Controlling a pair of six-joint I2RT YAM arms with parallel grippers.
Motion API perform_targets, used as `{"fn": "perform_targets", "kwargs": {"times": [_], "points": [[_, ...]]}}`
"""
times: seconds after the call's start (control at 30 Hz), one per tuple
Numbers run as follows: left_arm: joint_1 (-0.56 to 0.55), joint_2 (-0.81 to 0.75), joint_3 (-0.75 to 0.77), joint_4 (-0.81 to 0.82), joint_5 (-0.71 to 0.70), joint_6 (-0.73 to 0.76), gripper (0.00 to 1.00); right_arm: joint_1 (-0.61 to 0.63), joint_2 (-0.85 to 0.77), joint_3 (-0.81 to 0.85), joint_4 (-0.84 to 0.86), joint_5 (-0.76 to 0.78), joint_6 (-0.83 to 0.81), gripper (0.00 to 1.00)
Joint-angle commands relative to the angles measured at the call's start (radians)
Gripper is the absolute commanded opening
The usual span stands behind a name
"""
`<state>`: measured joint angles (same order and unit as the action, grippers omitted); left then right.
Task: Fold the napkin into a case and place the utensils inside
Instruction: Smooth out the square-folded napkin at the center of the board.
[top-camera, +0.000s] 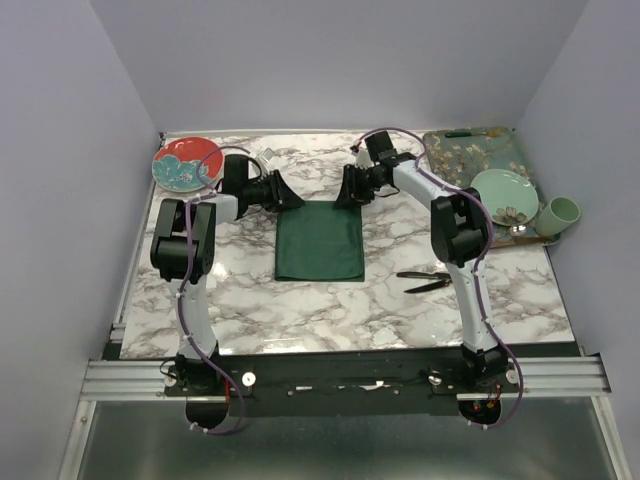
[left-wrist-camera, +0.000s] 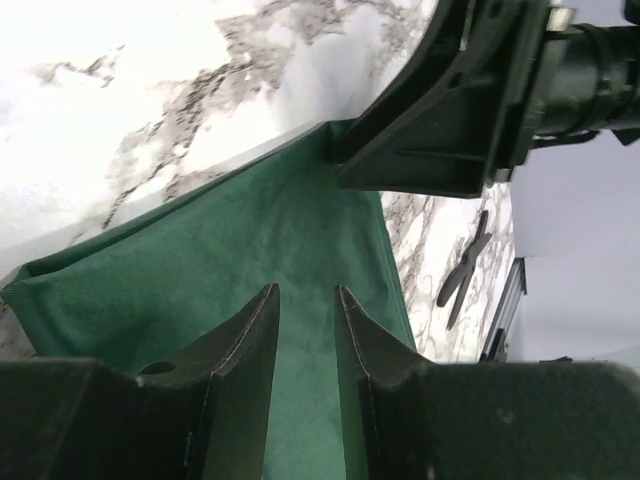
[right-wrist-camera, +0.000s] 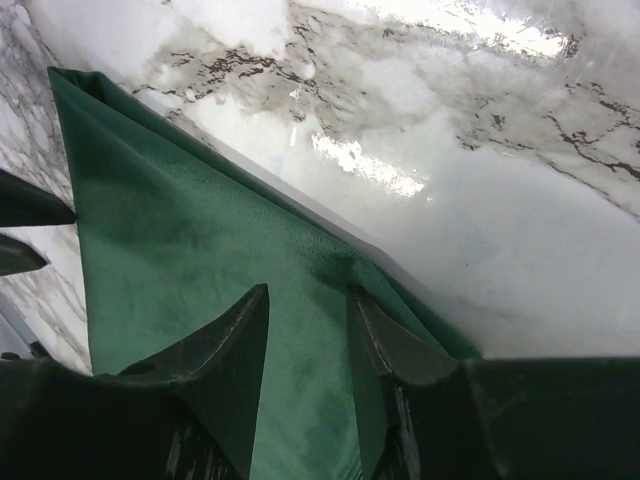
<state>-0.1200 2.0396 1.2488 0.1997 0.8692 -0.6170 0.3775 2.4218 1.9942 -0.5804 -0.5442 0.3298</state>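
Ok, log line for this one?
left gripper: part open, napkin far-left corner | right gripper: part open, far-right corner | utensils: right of napkin

The top camera looks down on the whole table (top-camera: 300, 310) from the near side. Wrist cameras sit close over the napkin (left-wrist-camera: 250, 240), facing each other; all share it.

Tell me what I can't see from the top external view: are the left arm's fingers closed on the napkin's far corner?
Observer: In the left wrist view, the left gripper has its fingers slightly apart over the napkin, with green cloth visible in the gap.
Reviewer: And the right side?
Observer: The right gripper also has its fingers apart, over the far edge.
Reviewer: Single layer there?
Observer: No, a second layer shows along that edge.
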Motion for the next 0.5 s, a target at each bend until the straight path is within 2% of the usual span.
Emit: {"fn": "perform_targets", "kwargs": {"times": [0.0, 0.17, 0.27, 0.33, 0.47], "points": [[-0.003, 0.099, 0.014, 0.076, 0.025, -0.081, 0.37, -0.006, -0.027, 0.012, 0.013, 0.044, -0.052, 0.48], [0.0, 0.169, 0.014, 0.081, 0.014, -0.125, 0.37, -0.008, -0.141, -0.049, 0.008, -0.074, -0.04, 0.68], [0.002, 0.189, 0.002, 0.098, 0.017, -0.142, 0.38, -0.006, -0.21, -0.144, 0.052, -0.17, 0.037, 0.75], [0.002, 0.183, -0.008, 0.119, 0.021, -0.148, 0.4, -0.005, -0.231, -0.202, 0.094, -0.245, 0.115, 0.78], [0.002, 0.125, -0.057, 0.197, 0.065, -0.174, 0.45, 0.004, -0.216, -0.29, 0.157, -0.284, 0.15, 0.77]]}}
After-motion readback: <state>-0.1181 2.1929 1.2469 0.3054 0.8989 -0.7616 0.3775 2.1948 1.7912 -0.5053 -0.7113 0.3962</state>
